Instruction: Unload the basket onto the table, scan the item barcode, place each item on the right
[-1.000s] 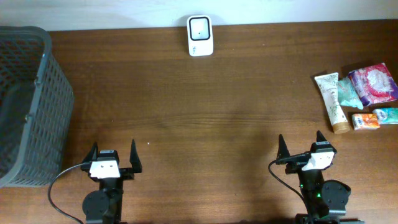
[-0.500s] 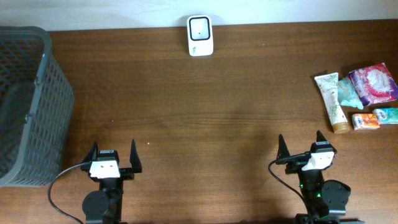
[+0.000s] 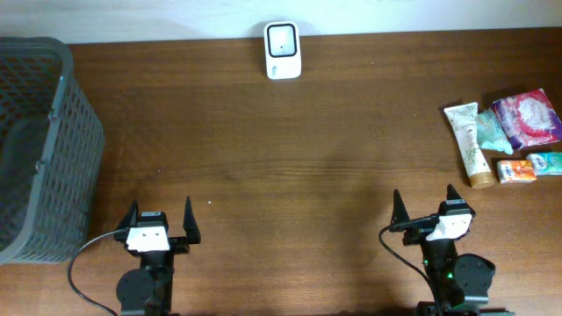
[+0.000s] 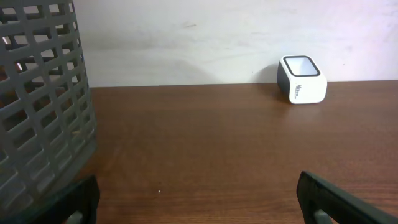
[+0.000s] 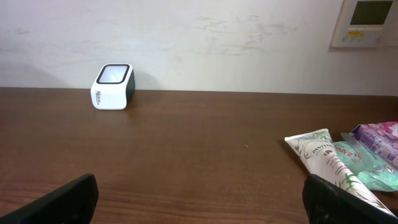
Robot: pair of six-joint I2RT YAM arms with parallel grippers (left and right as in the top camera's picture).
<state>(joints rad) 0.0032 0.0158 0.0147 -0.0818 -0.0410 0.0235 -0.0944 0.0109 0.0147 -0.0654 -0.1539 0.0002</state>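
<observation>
Left hand (image 3: 160, 211) and right hand (image 3: 423, 197), two in all, sit at the near edge of the counter (image 3: 290, 158). Each has its jaws spread as wide as they go, with nothing between them. Both arms are folded low over their bases, well apart from each other, with the hands level and aimed at the far wall. In each wrist view only the dark tips of the two fingers (image 4: 336, 199) show, at the bottom corners.

Ahead of the right hand and well off to its right, five items lie clustered near the counter's right edge:
- One white tube (image 3: 468, 145) with green print lies lengthwise, its tan cap toward the near side.
- One teal packet (image 3: 492, 132) touches the tube's right side.
- One purple-pink packet (image 3: 528, 119) lies beyond the teal one.
- One small orange box (image 3: 516, 170) lies nearer, just right of the tube's cap.
- One small teal-and-white box (image 3: 546, 162) sits beside the orange box.

The items are too small to tell whether a barcode faces up on any of them.

One white scanner (image 3: 283, 50) with a dark-framed window stands at the counter's far edge against the wall, a little left of centre. One grey lattice basket (image 3: 75, 123) fills the left end, ahead of the left hand. One pale wall panel (image 5: 370, 22) shows in the right wrist view.
</observation>
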